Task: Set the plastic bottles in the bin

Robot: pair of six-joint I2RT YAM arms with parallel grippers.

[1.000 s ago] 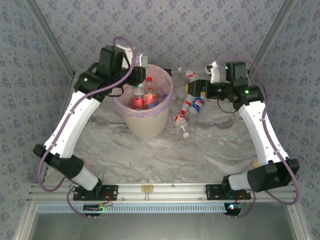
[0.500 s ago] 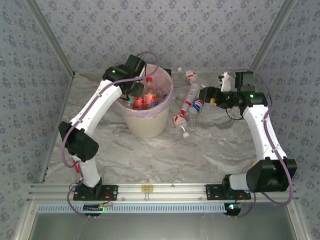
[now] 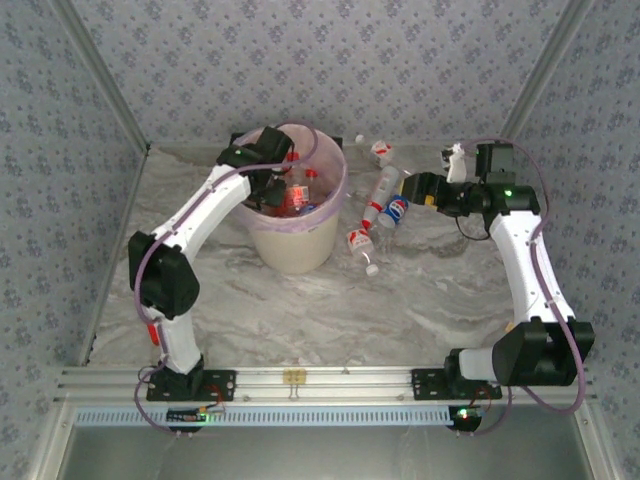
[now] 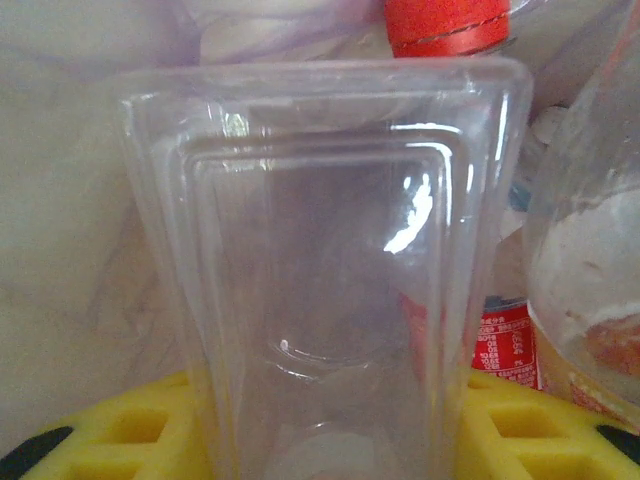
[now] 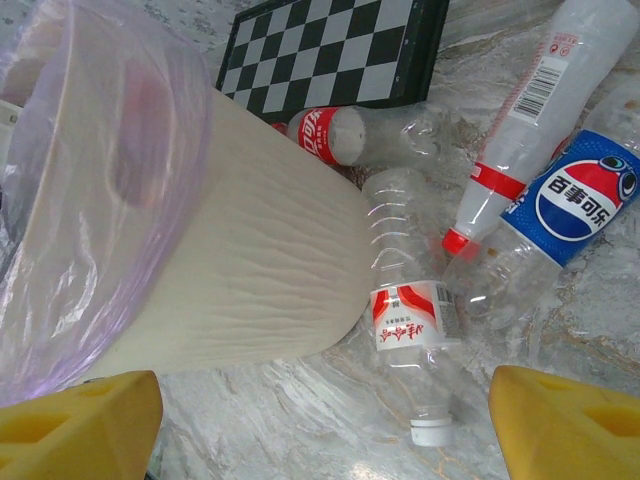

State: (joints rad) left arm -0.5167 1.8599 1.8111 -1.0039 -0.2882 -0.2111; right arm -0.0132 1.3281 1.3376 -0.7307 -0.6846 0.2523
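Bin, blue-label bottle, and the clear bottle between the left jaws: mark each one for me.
bin (image 5: 250, 290), right wrist view, on its cream side wall.
blue-label bottle (image 5: 585, 205), right wrist view, on the blue label.
clear bottle (image 4: 320, 300), left wrist view, on the middle of its transparent body.

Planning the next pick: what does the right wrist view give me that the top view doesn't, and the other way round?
Right wrist: a checkerboard near the bin, plus readable labels. Top: the left arm stretched into the bin, with bottles inside. Both: the bin and four loose bottles beside it.
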